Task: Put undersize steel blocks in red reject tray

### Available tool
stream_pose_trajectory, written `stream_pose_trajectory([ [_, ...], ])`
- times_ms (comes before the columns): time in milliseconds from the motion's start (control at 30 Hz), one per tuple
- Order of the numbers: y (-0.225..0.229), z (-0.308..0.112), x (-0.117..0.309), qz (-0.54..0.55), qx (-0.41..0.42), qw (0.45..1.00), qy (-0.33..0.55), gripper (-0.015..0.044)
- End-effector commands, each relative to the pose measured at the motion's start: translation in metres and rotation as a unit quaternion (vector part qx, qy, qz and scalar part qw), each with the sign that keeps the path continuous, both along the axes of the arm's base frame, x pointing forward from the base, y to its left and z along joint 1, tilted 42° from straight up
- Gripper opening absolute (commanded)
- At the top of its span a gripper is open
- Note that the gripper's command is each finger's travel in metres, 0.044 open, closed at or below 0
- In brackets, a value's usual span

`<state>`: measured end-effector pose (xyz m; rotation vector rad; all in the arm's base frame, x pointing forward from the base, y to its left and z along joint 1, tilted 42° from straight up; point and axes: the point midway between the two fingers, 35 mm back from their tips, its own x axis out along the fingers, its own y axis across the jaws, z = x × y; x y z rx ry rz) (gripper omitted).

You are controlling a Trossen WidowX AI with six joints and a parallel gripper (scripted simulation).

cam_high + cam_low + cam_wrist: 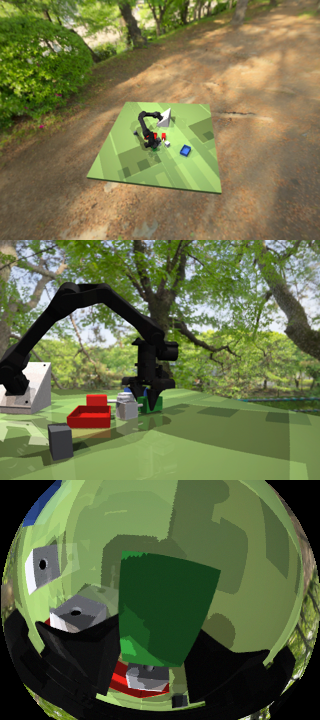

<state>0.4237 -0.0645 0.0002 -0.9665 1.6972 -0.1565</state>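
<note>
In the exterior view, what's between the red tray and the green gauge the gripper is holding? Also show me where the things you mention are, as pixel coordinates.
A pale steel block [127,411] [148,677], as the exterior and wrist views show.

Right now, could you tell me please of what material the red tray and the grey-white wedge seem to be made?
The red tray looks like plain plastic, though painted metal is possible: its colour is even, its walls smooth, with no clear shine. The grey-white wedge could be stone or cast concrete, matt, because its faces show fine speckles.
</note>
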Motion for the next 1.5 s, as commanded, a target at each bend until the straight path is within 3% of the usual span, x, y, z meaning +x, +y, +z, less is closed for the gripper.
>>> stream_pose_trajectory([
  [0,0.001,0.004,0.000,0.004,-0.002,1.000,-0.002,0.0000],
  [1467,-0.003,0.005,-0.009,0.002,0.000,1.000,-0.003,0.0000],
])
